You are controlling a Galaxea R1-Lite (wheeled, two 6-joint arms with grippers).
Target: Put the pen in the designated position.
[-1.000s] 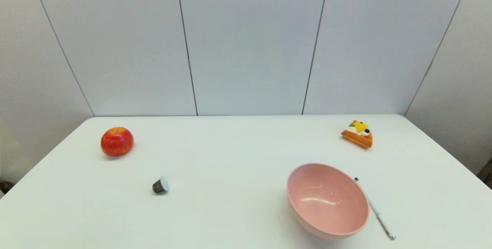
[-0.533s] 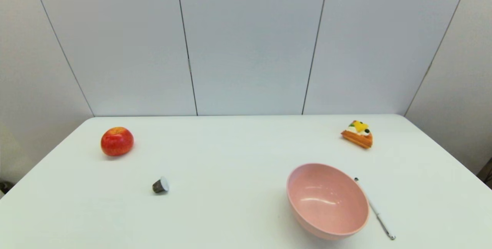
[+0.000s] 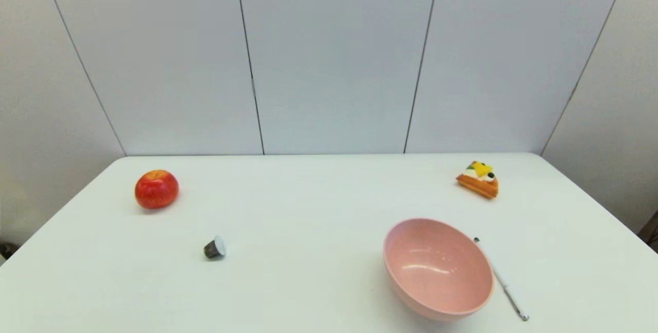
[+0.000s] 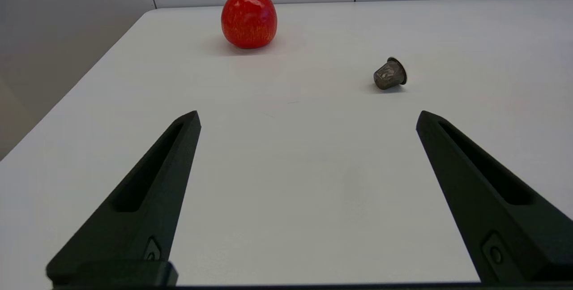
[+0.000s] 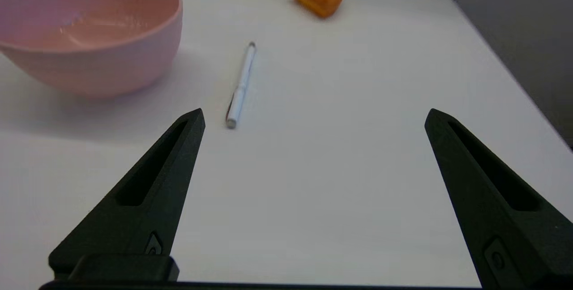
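A: Left side first. Apple (image 3: 157, 189) far back on the left of the table (image 3: 318, 281). A small dark capsule (image 3: 214, 248) on its side nearer the middle, well apart from it. Left gripper (image 4: 309, 117) out of the head view, low over bare tabletop at the near edge, jaws spread wide, nothing between them.

B: Any risk there?

A: Little, I judge. It looks parked.

B: Moving right?

A: Pink bowl (image 3: 437, 269), empty. The pen (image 3: 497, 276) lies flat just beside the bowl's right side, dark tip pointing away from the robot, metal end toward it. Cake slice (image 3: 479, 179) well behind.

B: Right gripper (image 5: 313, 117)?

A: Short of the pen's near end, jaws released and wide, holding nothing. The pen sits off toward one finger (image 5: 147, 182), not centred in the gap.

B: So what could go wrong?

A: Closing from here would likely catch it off-centre or roll it. It is slim and round, so it could skid toward the bowl. A finger going down on the bowl side may bump the bowl. Also, the target spot is unmarked; a misplaced drop is possible.
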